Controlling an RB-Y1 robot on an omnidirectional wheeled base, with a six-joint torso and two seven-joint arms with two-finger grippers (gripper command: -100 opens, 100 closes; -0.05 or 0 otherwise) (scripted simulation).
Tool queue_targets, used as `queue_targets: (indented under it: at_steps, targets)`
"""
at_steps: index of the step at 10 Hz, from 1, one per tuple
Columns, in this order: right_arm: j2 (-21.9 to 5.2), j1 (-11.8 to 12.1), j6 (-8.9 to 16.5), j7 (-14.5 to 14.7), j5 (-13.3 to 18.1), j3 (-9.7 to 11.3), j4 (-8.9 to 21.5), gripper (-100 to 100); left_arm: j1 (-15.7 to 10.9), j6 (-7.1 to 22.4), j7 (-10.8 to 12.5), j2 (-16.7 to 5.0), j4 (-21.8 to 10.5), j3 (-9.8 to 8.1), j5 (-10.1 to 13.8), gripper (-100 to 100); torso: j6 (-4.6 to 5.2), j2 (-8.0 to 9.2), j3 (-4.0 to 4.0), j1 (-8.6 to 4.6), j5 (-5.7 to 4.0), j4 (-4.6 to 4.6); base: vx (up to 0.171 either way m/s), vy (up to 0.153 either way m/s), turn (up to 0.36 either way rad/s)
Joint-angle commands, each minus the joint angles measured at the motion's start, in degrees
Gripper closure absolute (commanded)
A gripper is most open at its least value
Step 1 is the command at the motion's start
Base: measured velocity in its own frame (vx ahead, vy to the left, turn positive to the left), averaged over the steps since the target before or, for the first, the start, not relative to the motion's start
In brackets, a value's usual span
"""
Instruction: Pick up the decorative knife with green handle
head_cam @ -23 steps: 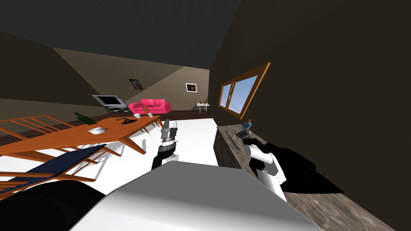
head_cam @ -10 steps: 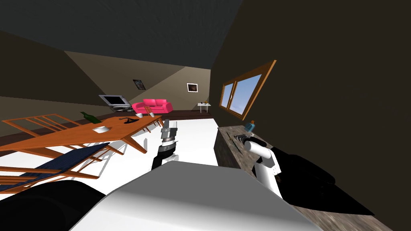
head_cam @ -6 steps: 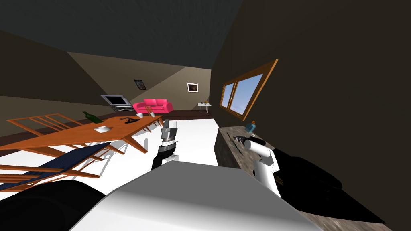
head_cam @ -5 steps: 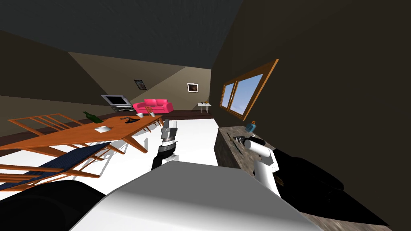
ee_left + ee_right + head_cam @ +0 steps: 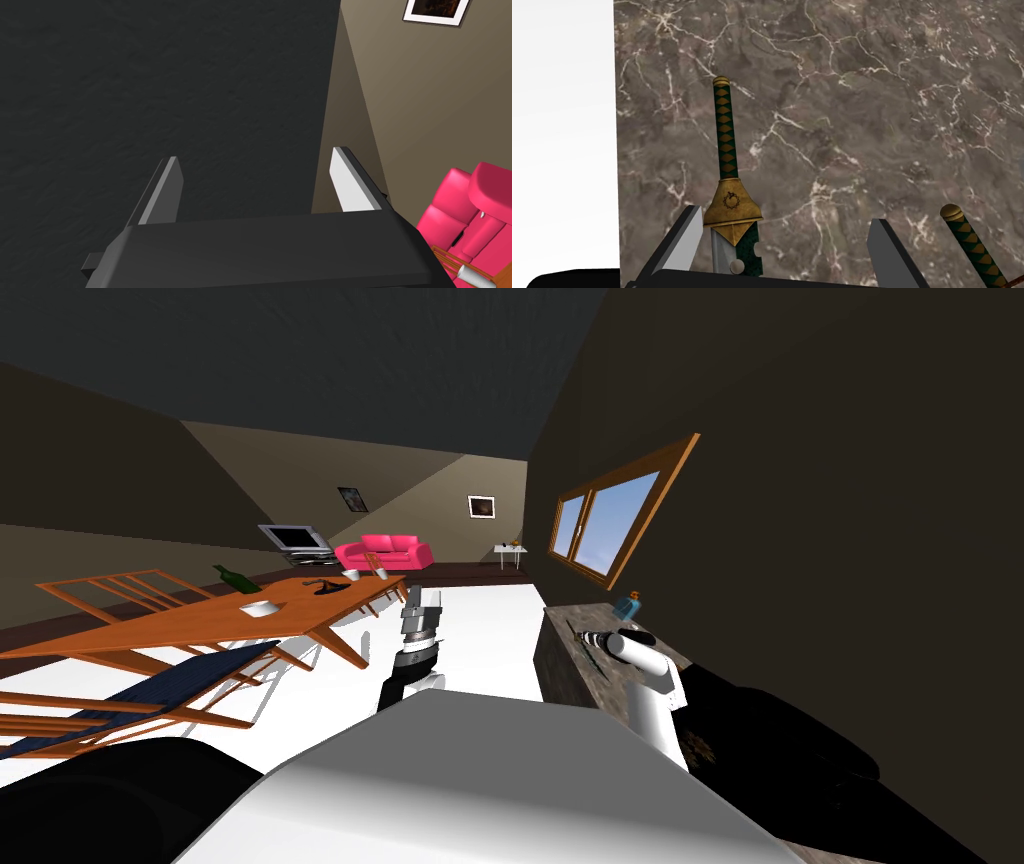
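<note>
Poised low over a brown marble counter with the right gripper, fingers spread wide and gripping nothing. Flat on the counter between those fingers, close beside one of them: the knife, green-and-gold handle pointing away from the gripper, gold guard about level with the fingertips, blade running back under the gripper body. Lying near the counter's edge and roughly along it, white floor beyond. Outside the other finger, well apart from the knife: a second handle of the same pattern, tilted. Possibly touching the stone with the fingertips, hard to tell. Farther along the counter, by the wall, a blue bottle. Left gripper held up between the table and the counter, fingers likewise wide, empty.
</note>
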State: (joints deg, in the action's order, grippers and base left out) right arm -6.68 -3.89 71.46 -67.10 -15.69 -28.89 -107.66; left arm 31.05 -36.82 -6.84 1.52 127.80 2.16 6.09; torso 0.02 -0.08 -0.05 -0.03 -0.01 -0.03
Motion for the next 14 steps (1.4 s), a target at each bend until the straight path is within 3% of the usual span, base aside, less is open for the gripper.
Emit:
queue_targets:
  at_steps: [1, 5, 7, 8, 9, 11, 12, 13, 14]
  targets:
    - [0.5, -0.1, 1.6, -1.0, -0.1, -0.3, 0.0, -100, 0.0, 0.0, 0.0, 0.0, 0.0, 0.0, 0.0, 0, 0.0, 0.0, 0.0, 0.0, 0.0, 0.0, 0.017, -0.01, 0.009]
    - [2.9, -1.6, 6.6, -4.8, -0.5, -1.7, 1.9, -100, 0.0, 0.0, 0.0, 0.0, 0.0, 0.0, 0.0, 0, 0.01, 0.03, 0.02, 0.02, 0.0, 0.0, 0.014, -0.01, 0.011]
    - [3.2, -1.7, 6.4, -4.9, -0.2, -1.6, 2.2, -100, 0.0, 0.0, 0.0, 0.0, 0.0, 0.0, 0.0, 0, 0.01, 0.05, 0.03, 0.0, 0.0, 0.01, 0.007, -0.011, 0.005]
    - [3.3, -1.7, 6.6, -5.1, -0.2, -1.6, 2.2, 0, 0.0, 0.0, 0.0, 0.0, 0.0, 0.0, 0.0, 0, 0.01, 0.08, 0.04, 0.02, 0.01, 0.02, 0.0, 0.0, 0.0]
    - [3.7, -1.6, 4.7, -4.2, -0.2, -1.6, 3.9, -100, 0.0, 0.0, 0.0, 0.0, 0.0, 0.0, 0.0, 0, 0.01, 0.09, 0.05, 0.04, 0.01, 0.02, 0.03, -0.007, -0.03]
    - [4.1, -1.4, 3.2, -3.4, -0.2, -1.5, 5.3, -100, 0.0, 0.0, 0.0, 0.0, 0.0, 0.0, 0.0, 0, 0.01, -0.08, -0.04, 0.03, 0.01, -0.01, 0.056, -0.001, -0.022]
    - [4.0, -1.5, 4.0, -3.8, -0.2, -1.6, 4.7, -100, 0.0, 0.0, 0.0, 0.0, 0.0, 0.0, 0.0, 0, 0.01, -0.11, -0.06, 0.05, 0.01, -0.02, 0.024, 0.002, -0.002]
    - [4.0, -1.5, 3.8, -3.7, -0.2, -1.5, 4.8, 100, 0.0, 0.0, 0.0, 0.0, 0.0, 0.0, 0.0, 0, 0.01, -0.02, -0.02, 0.06, 0.02, -0.01, 0.0, 0.0, 0.0]
    - [4.0, -1.5, 3.8, -3.7, -0.2, -1.5, 4.8, 100, 0.0, 0.0, 0.0, 0.0, 0.0, 0.0, 0.0, 0, 0.01, 0.05, 0.03, 0.05, 0.02, 0.01, 0.0, 0.0, 0.0]
